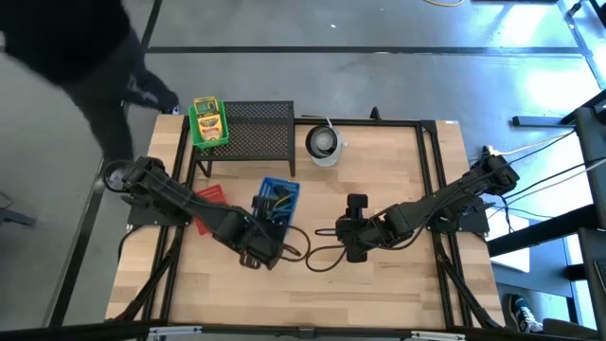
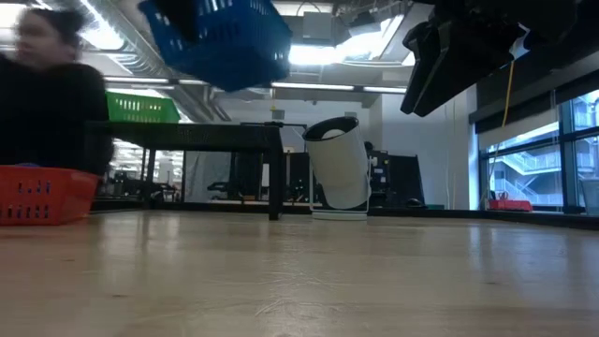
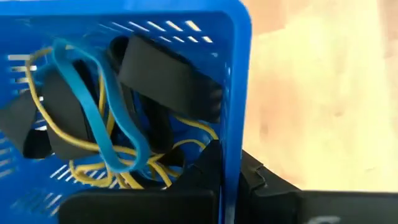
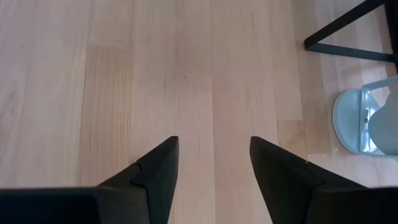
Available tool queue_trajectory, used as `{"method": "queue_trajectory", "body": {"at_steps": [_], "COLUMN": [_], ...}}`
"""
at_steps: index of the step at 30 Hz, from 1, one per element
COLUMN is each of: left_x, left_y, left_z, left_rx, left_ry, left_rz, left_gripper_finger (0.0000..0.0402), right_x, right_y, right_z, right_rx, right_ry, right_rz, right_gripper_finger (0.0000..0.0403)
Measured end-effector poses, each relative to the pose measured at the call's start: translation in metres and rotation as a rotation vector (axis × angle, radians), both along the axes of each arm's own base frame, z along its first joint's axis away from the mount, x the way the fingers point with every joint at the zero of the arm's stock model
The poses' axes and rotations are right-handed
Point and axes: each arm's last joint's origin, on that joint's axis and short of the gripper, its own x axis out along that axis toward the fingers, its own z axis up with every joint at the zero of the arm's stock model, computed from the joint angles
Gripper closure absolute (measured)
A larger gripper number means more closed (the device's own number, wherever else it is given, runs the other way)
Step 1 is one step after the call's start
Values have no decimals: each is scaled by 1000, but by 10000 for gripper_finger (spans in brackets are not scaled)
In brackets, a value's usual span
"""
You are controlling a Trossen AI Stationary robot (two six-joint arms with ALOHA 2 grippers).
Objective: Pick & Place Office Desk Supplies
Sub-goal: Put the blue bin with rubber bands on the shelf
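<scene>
- The left gripper point(image 1: 268, 239) is clamped on the rim of a blue basket point(image 1: 276, 201), one finger point(image 3: 208, 167) inside the wall and one outside, and holds it clear above the table point(image 2: 299, 281).
- Blue and yellow rubber bands point(image 3: 102, 121) and wide black bands lie inside the basket.
- The right gripper point(image 4: 213, 163) hangs over bare wood with its fingers spread and nothing between them.
- A crayon box point(image 1: 207, 121) lies on the black mesh rack point(image 1: 256, 133), at the end away from the white cup point(image 1: 324, 143).

This is a robotics lab or workshop. Two dark robot arms stand at a wooden tabletop point(image 1: 398, 170) in a black metal frame point(image 1: 431, 161), on a grey concrete floor point(image 1: 379, 85), with ceiling lights point(image 2: 318, 56) and big windows point(image 2: 562, 159) behind.
</scene>
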Motion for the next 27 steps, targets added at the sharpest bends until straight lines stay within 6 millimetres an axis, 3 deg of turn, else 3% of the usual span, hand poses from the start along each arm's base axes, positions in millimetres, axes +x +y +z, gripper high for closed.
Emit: {"method": "queue_trajectory", "body": {"at_steps": [5,12,18,22,27], "left_x": [0,4,8,2,-8], "left_y": [23,89,158,202,237], "left_z": [18,30,29,28,18], "left_rx": [141,258,190,86,7], "left_ry": [58,213,306,316,337], "left_rz": [-30,44,121,266,396], "left_gripper_finger": [400,399,399,400,399], "right_x": [0,0,0,0,0], "right_y": [0,0,0,0,0], "right_z": [0,0,0,0,0], "right_rx": [-3,-3,-1,11,15], "right_ry": [1,0,-2,-9,-9], "right_rz": [3,3,-3,-21,-26], "right_gripper_finger": [201,201,201,201,201]}}
